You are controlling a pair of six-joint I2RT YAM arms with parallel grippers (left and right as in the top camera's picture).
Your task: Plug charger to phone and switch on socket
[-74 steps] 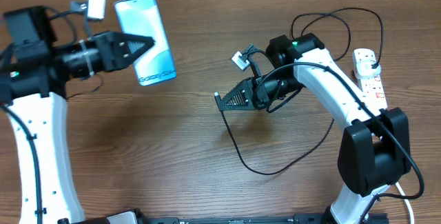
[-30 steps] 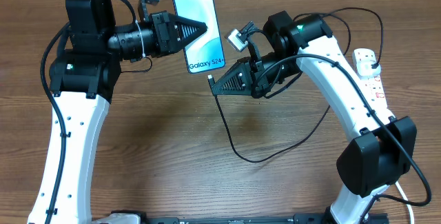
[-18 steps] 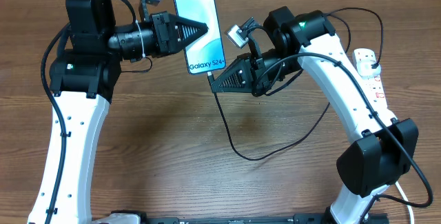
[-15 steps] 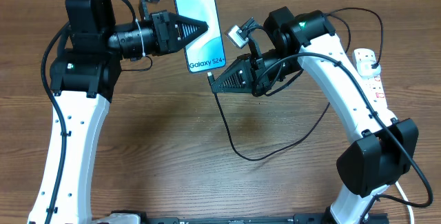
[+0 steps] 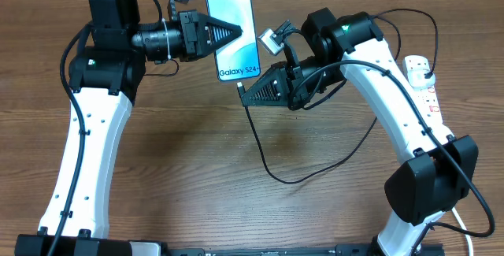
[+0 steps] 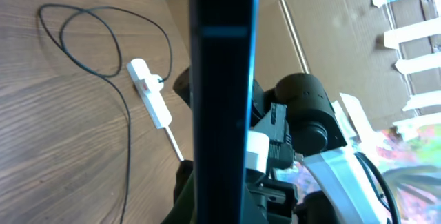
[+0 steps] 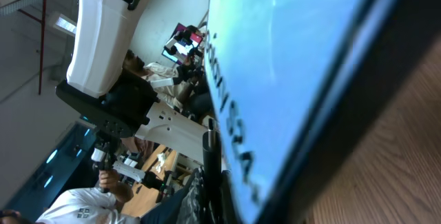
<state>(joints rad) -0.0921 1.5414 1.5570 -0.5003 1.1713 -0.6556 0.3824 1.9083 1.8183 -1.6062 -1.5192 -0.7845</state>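
Note:
My left gripper (image 5: 235,32) is shut on the phone (image 5: 236,16) and holds it above the table, blue screen up, the "Galaxy S24" end toward the front. In the left wrist view the phone (image 6: 224,93) shows edge-on as a dark bar. My right gripper (image 5: 246,97) is shut on the charger (image 5: 264,161) at its connector end, just below the middle of the phone's near end. The right wrist view shows the connector tip (image 7: 211,158) close beside the phone's screen (image 7: 296,65); whether they touch is unclear. The black cable loops away to the white socket (image 5: 424,89) at the right edge.
A white plug (image 5: 426,72) sits in the socket's far end, and the socket (image 6: 149,93) also shows in the left wrist view with cable loops (image 6: 103,38) beside it. The slack cable lies on the wooden table (image 5: 173,169) between the arms. The right arm's base (image 5: 352,249) stands front right.
The left arm has shifted the phone a little to the right, toward the connector. The right gripper, after rising to the phone's lower end, has held still for the last half second.

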